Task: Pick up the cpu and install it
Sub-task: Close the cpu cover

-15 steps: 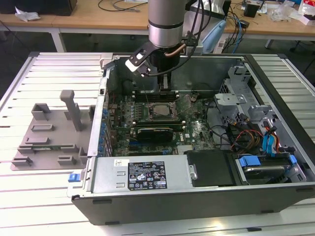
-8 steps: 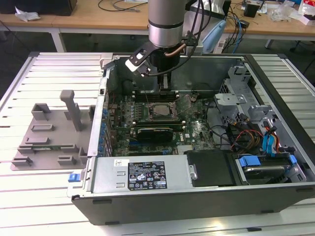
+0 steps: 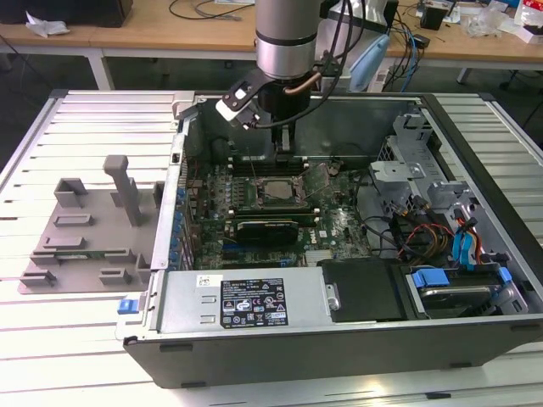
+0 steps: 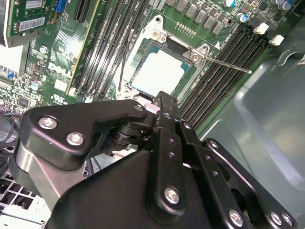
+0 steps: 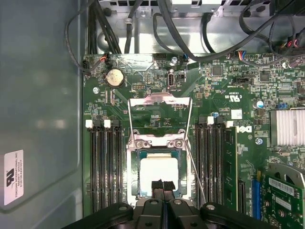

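Observation:
The cpu [image 5: 158,171] is a bright square chip lying flat in the open socket frame [image 5: 135,164] on the green motherboard; it also appears in the second wrist view [image 4: 159,71] and as a grey square in the exterior view [image 3: 277,192]. The socket's metal load plate [image 5: 159,107] is flipped back and its thin lever [image 4: 228,64] sticks out free. My gripper [image 5: 162,185] hangs just above the cpu's edge with its two black fingers pressed together and nothing between them. In the exterior view the gripper [image 3: 285,155] sits inside the open computer case, above the socket.
Memory slots [image 5: 102,162] flank the socket on both sides. A black expansion card [image 3: 267,227] lies just in front of it. Cables [image 3: 416,229] and drive bays fill the exterior view's right of the case. A grey plastic tray [image 3: 85,229] rests outside on the slatted table.

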Tool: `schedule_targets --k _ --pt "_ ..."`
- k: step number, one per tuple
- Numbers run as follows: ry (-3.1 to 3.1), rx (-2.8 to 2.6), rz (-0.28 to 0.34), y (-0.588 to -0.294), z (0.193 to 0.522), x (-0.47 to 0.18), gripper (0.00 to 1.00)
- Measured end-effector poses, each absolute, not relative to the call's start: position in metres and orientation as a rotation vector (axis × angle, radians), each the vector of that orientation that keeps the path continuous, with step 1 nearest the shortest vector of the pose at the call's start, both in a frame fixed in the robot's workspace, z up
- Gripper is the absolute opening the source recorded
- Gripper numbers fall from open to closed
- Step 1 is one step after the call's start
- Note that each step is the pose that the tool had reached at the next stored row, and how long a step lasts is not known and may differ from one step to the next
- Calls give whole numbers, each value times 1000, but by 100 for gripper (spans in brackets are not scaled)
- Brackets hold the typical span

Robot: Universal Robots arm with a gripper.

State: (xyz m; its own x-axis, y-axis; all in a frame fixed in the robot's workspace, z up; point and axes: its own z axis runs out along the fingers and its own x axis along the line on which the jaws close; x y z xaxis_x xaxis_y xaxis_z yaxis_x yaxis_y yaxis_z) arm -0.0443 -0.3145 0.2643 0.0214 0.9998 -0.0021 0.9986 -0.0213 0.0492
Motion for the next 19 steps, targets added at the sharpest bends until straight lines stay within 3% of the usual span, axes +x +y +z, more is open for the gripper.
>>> schedule_targets --k 19 --pt "2172 2219 51 -316 273 16 11"
